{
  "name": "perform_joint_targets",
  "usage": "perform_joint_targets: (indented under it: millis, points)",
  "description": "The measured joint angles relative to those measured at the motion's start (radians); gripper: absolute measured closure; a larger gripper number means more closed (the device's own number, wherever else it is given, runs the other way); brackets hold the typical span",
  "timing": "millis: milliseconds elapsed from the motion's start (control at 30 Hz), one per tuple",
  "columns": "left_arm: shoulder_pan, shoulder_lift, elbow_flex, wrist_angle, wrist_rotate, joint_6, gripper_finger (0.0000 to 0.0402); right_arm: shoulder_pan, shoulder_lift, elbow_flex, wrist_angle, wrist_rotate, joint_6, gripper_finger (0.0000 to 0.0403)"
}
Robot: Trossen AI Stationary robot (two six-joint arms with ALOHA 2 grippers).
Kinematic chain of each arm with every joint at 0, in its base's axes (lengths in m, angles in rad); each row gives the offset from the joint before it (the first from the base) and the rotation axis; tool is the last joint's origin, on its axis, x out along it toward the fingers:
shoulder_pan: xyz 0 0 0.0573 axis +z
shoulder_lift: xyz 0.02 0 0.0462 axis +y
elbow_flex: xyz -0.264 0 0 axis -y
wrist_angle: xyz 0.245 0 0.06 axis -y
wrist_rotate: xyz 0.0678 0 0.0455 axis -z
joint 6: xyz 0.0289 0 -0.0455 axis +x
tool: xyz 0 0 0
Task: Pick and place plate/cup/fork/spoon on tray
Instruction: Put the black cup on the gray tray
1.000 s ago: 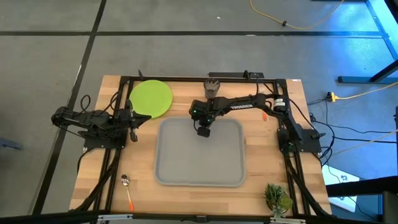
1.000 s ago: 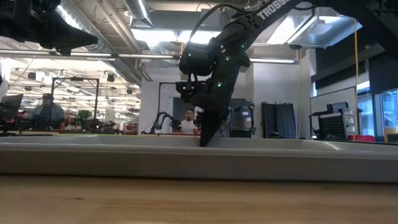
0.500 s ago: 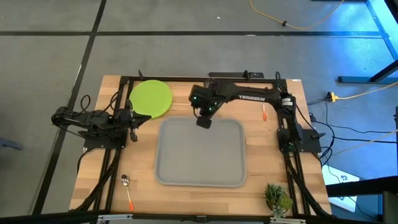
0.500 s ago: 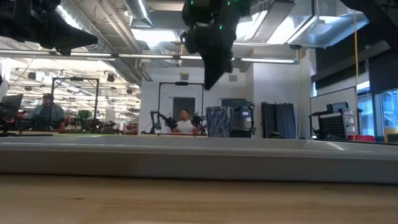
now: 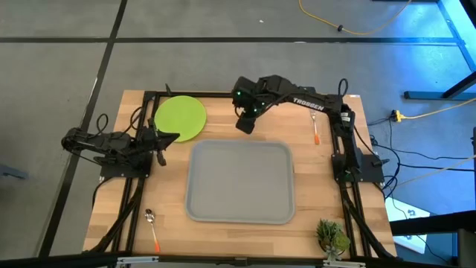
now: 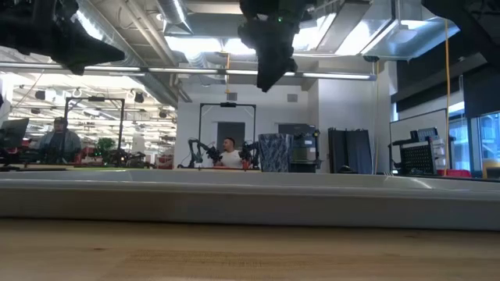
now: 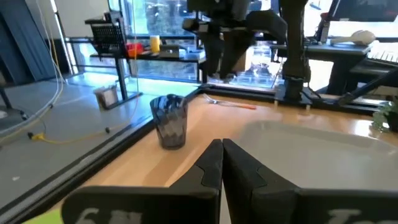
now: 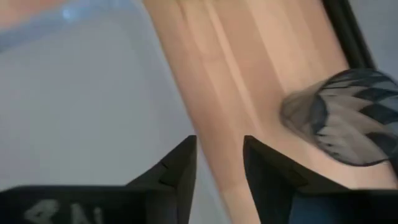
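Observation:
The light grey tray lies in the middle of the table. The lime-green plate lies flat at the far left. The dark grey cup stands upright on the wood past the tray's far edge; in the high view my right arm hides it. It also shows in the right wrist view. My right gripper is open and empty, raised above the tray's far edge beside the cup. The fork lies far right, the spoon near left. My left gripper is shut, waiting left of the tray.
A small green plant stands at the near right corner. Black frame rails run along the table's left, right and far edges. People and other rigs show in the room beyond the table in the low view.
My right gripper has risen from the tray's floor and gone toward the table's far edge, ending high beside the cup. The tray and the other things have stayed where they were.

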Motion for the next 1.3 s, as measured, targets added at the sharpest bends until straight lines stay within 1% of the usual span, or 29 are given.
perform_joint_targets:
  millis: [100, 200, 333, 433, 667, 800, 900, 1133, 1200, 1300]
  points:
    - [0.000, 0.015, 0.048, -0.081, 0.000, -0.047, 0.0401, -0.023, 0.000, -0.010, -0.005, -0.001, -0.062, 0.0261]
    - [0.000, 0.054, 0.129, -0.208, -0.001, -0.082, 0.0401, -0.042, 0.000, -0.010, -0.004, -0.003, -0.065, 0.0260]
    - [0.000, 0.146, 0.263, -0.376, -0.012, -0.175, 0.0401, -0.059, 0.000, -0.010, -0.004, -0.014, -0.141, 0.0259]
    - [0.000, 0.228, 0.357, -0.461, -0.020, -0.251, 0.0401, -0.062, 0.000, -0.010, -0.004, -0.020, -0.197, 0.0259]
    - [0.000, 0.444, 0.575, -0.738, 0.000, -0.531, 0.0401, -0.062, 0.000, -0.010, -0.008, -0.022, -0.278, 0.0259]
    - [0.003, 0.554, 0.668, -0.838, 0.015, -0.680, 0.0401, -0.068, 0.000, -0.010, -0.008, -0.024, -0.337, 0.0259]
    - [0.019, 0.608, 0.703, -0.881, 0.016, -0.781, 0.0401, -0.078, 0.000, -0.010, -0.007, -0.061, -0.392, 0.0260]
    - [0.049, 0.661, 0.712, -0.891, 0.087, -0.815, 0.0401, -0.116, 0.002, -0.010, 0.019, -0.165, -0.532, 0.0260]
    - [0.052, 0.665, 0.712, -0.891, 0.088, -0.815, 0.0401, -0.132, 0.007, -0.010, 0.023, -0.164, -0.522, 0.0260]
    - [0.052, 0.668, 0.712, -0.891, 0.086, -0.816, 0.0401, -0.151, 0.022, -0.013, 0.022, -0.153, -0.465, 0.0260]
